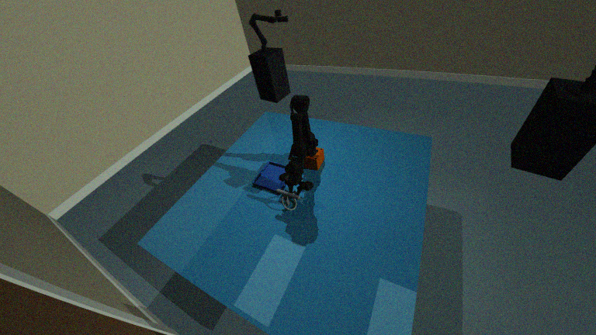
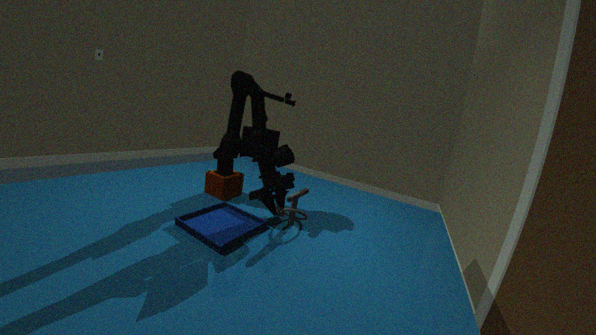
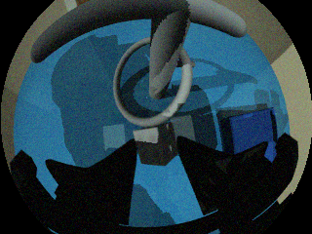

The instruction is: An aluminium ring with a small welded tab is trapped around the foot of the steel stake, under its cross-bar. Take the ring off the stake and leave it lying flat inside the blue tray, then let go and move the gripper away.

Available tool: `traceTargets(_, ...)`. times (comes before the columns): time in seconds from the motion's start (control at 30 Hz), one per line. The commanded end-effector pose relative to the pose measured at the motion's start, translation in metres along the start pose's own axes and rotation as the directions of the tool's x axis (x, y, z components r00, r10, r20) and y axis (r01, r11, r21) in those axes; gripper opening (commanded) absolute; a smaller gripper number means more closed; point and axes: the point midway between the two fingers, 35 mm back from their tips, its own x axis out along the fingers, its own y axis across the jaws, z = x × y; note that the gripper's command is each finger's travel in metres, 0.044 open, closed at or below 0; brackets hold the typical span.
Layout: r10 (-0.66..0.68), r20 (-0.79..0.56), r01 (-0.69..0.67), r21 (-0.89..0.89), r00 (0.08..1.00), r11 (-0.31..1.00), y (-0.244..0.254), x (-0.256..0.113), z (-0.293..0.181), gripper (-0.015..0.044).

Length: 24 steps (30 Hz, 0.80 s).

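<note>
The steel stake (image 1: pixel 283 192) (image 2: pixel 298 194) (image 3: pixel 168 54) has a thick grey cross-bar on its post. The aluminium ring (image 1: pixel 289 208) (image 2: pixel 305 215) (image 3: pixel 146 122) surrounds the post below the cross-bar, seemingly raised above the mat; its exact height is hard to tell. My gripper (image 2: pixel 280 214) (image 3: pixel 156 142) is shut on the ring's tab (image 3: pixel 157 152), at the ring's near side in the wrist view. The fingers are dark and small in the top and exterior views. The blue tray (image 1: pixel 270 176) (image 2: pixel 220 224) (image 3: pixel 251 130) is empty, beside the stake.
The arm's orange base block (image 1: pixel 315 159) (image 2: pixel 223 184) stands behind the tray. All of this is on a blue mat (image 1: pixel 360 208) (image 2: pixel 351 270). Dark pedestals (image 1: pixel 270 77) (image 1: pixel 556 133) stand off the mat, and walls rise beyond.
</note>
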Motion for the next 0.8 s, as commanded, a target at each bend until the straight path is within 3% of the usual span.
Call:
traceTargets(0.0,0.0,0.0,0.0,0.0,1.0,1.0,0.0,0.0,0.0,0.0067)
traceTargets(0.3,0.0,0.0,0.0,0.0,1.0,1.0,0.0,0.0,0.0,0.0)
traceTargets(0.77,0.003,0.006,-0.003,-0.002,1.0,1.0,0.001,-0.015,0.012,0.0)
